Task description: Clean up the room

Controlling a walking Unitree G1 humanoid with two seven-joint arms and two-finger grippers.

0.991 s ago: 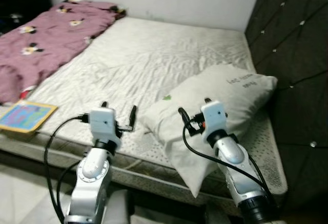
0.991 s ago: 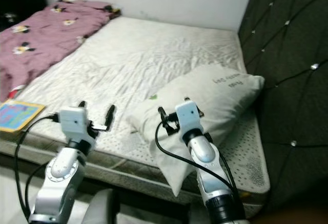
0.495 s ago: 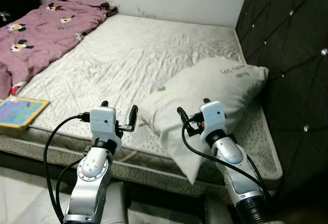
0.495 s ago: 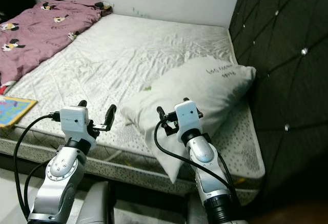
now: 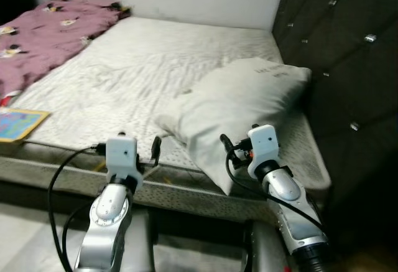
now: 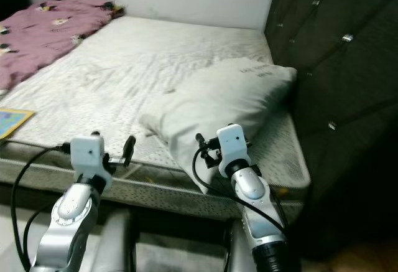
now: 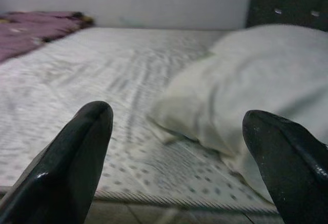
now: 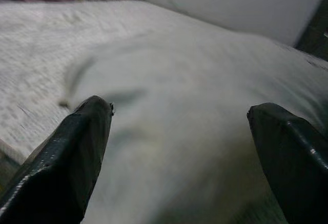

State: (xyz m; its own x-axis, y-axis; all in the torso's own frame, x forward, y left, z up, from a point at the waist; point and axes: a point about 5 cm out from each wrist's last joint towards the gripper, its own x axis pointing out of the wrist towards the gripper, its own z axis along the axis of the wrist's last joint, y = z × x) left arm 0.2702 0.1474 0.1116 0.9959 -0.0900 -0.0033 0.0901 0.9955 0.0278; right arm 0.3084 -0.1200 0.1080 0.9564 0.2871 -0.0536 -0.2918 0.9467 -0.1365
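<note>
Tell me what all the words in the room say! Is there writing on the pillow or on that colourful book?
Pillow: a short line of dark writing near its top corner, too small and blurred to read.
Colourful book at the mattress edge: bright print on its cover, but no words can be made out.
Purple blanket: small pictures, no letters to read.

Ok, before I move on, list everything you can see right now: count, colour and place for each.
Bed: one, pale patterned sheet, straight ahead.
Pillow: one, off-white, on the bed's right side by the headboard, a corner overhanging the near edge.
Blanket: one, mauve with small prints, far left of the bed.
Book: one, blue and yellow, near left edge of the bed.
Headboard: one, dark tufted, on the right.
Left tool: open, facing the bed edge.
Right tool: open, facing the pillow.
</note>
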